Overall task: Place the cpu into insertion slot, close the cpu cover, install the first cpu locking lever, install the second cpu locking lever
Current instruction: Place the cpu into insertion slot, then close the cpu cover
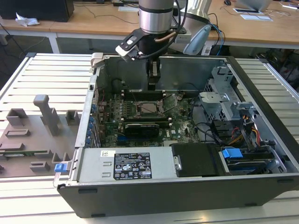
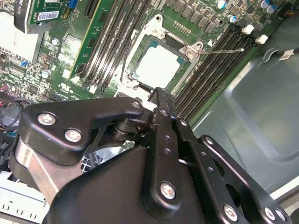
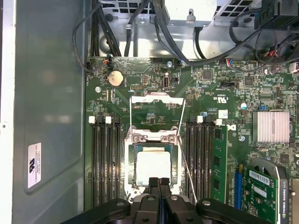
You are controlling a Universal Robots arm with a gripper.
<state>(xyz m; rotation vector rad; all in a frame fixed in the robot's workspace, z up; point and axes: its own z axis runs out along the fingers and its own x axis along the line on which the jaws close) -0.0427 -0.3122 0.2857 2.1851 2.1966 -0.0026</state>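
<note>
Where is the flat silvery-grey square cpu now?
In the first wrist view the cpu sits in the silver-rimmed insertion slot, flanked by long black memory slots.

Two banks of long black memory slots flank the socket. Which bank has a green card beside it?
The bank away from the grey case wall; the other bank lies next to that wall.

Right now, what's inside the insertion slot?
The cpu lies in the insertion slot, pale top showing. The gripper covers one edge of the slot; anything beneath the chip is hidden.
</note>
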